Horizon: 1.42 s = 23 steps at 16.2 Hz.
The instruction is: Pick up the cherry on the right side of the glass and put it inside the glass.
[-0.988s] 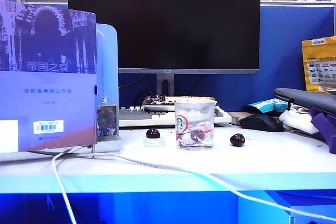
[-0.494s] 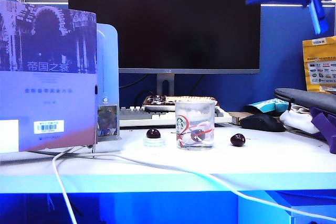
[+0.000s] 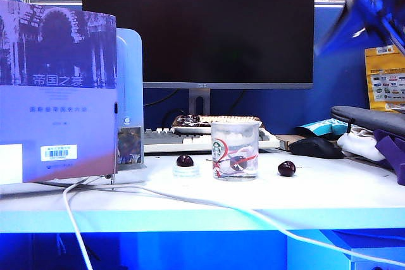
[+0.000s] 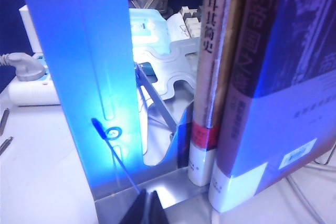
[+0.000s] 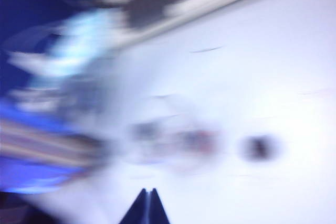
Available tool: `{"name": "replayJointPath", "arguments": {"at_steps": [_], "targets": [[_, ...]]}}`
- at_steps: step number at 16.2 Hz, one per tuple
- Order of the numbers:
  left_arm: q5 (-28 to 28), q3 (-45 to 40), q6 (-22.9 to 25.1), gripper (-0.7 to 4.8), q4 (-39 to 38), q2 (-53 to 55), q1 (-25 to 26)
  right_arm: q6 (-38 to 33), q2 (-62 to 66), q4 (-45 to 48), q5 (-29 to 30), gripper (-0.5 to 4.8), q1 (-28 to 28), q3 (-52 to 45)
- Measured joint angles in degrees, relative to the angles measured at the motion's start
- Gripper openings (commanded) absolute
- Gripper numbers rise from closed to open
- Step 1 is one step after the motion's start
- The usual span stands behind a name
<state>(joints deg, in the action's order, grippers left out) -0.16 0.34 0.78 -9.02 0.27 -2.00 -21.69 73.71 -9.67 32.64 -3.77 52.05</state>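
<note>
Dark red cherry [image 3: 286,168]: we see it lying on the white table [image 3: 329,200] at 3 o'clock from the glass [image 3: 235,150], apart from it and untouched; in the right wrist view it is a dark smear [image 5: 258,147].
Glass: upright at mid-table; a dark cherry sits inside it, seen behind the print.
Second cherry [image 3: 185,160]: at 9 o'clock from the glass, on a small clear disc; not ours to take.
Right gripper [image 5: 146,203]: fingers pressed together, holding nothing; in the exterior view its arm is a blue blur [image 3: 361,4] at 2 o'clock from the glass, high above the table.
Left gripper [image 4: 148,208]: we see its tips pressed together, parked by the books [image 4: 247,93] and a blue stand [image 4: 89,77], away from the work.
Step in hand: we judge this the approach, with nothing grasped yet.
Next move: we would spread the right fingers, descend over the cherry at 3 o'clock, and avoid clipping the glass.
Change from earlier: at first no arm showed in the exterior view; then the right arm swung in at upper right, and now it is lower and further left, while the cherries and the glass lie as before.
</note>
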Motion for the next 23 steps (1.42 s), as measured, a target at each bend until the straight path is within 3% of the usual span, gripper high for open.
{"name": "replayJointPath", "arguments": {"at_steps": [1,2,3,5,8,10,17,23], "targets": [[0.00,0.00,0.00,-0.05,-0.02,0.00,0.00,3.76,1.25,-1.51,-4.15,1.93,-0.68,0.46],[0.00,0.00,0.02,-0.05,-0.02,0.00,0.00,6.05,1.97,-2.21,-5.77,3.27,-1.05,0.48],[0.00,0.00,0.00,-0.05,-0.02,0.00,0.00,10.14,3.23,-4.57,-7.96,3.56,-2.62,1.51],[0.00,0.00,0.00,-0.05,-0.02,0.00,0.00,13.62,5.35,-6.67,-11.45,3.56,-4.79,3.50],[0.00,0.00,0.02,-0.05,-0.02,0.00,0.00,19.43,9.51,-11.15,-23.61,3.56,-8.74,7.10],[0.00,0.00,0.00,-0.05,-0.02,0.00,0.00,21.29,11.89,-11.26,-26.23,3.56,-10.10,9.35],[0.00,0.00,0.02,-0.05,-0.02,0.00,0.00,21.57,26.25,-16.41,-26.49,3.55,-10.36,19.41],[0.00,0.00,0.02,-0.05,-0.02,0.00,0.00,21.16,36.61,-27.93,-23.21,3.55,-10.34,30.51]]}}
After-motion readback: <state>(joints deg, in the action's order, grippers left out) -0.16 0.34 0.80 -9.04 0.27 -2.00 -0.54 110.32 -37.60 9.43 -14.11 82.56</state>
